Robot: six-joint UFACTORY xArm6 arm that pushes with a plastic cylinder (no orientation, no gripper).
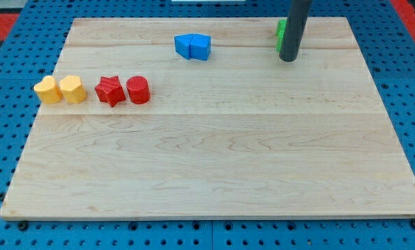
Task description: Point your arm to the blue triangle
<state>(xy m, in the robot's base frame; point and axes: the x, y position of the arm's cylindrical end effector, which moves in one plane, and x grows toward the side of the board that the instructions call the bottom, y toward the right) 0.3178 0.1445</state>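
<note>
The blue triangle (201, 46) lies near the view's top, touching another blue block (185, 46) on its right. My tip (288, 59) rests on the board at the view's upper right, well to the right of the blue triangle. The rod hides most of a green block (281, 31) just behind it.
Two yellow blocks (48, 89) (73, 89) sit side by side at the view's left. A red star (110, 90) and a red cylinder (138, 89) stand right of them. The wooden board (214, 160) lies on a blue pegboard surface.
</note>
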